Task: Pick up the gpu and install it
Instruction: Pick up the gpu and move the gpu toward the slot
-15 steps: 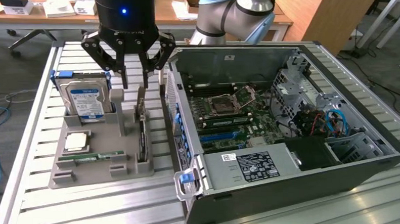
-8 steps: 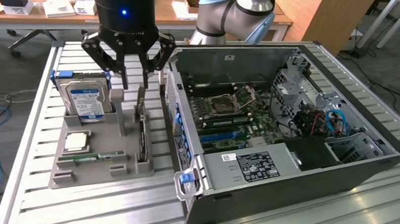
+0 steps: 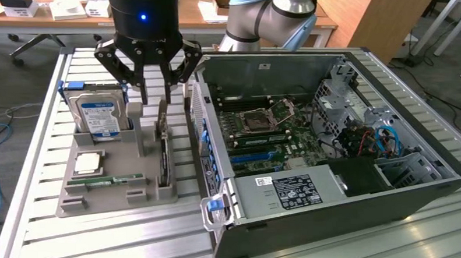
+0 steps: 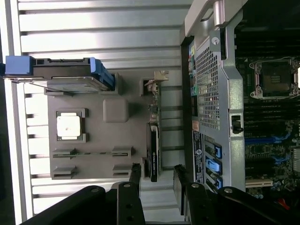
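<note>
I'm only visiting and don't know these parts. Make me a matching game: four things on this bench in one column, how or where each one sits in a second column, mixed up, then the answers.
Things
1. gpu
2. hard drive
3. processor chip
4. hand

How or where
A. open, hanging over the grey holder
B. lying flat in the holder, silvery square top
C. standing upright in the holder, blue label facing out
D. standing on edge in the holder, on the side nearest the computer case

Pairs: 1-D, 2-C, 3-B, 4-A

A grey tray [image 3: 110, 201] holds an upright hard drive [image 3: 97, 114], a processor [image 3: 87, 163] and a memory stick [image 3: 104, 182].
</note>
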`<state>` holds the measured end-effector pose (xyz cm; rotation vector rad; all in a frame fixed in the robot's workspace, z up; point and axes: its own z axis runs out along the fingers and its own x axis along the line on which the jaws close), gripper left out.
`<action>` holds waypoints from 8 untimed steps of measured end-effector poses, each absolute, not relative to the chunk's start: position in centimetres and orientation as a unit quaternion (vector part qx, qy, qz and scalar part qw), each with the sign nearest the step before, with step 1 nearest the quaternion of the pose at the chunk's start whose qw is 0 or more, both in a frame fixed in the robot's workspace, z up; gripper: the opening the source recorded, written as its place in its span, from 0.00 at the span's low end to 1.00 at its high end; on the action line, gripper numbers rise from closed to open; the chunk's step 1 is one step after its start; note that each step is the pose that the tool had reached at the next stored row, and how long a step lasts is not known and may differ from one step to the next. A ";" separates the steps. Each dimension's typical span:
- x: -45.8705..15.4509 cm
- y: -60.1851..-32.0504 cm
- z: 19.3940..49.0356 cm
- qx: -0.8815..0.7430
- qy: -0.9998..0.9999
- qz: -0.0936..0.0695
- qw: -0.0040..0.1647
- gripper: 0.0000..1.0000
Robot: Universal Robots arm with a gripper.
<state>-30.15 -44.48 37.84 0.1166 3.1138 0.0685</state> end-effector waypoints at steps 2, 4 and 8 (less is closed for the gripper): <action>-30.2 -44.5 37.8 0.037 0.999 0.022 0.012 0.41; -30.2 -44.5 37.8 0.037 0.999 0.022 0.012 0.41; -30.2 -44.5 37.7 0.037 0.999 0.022 0.012 0.41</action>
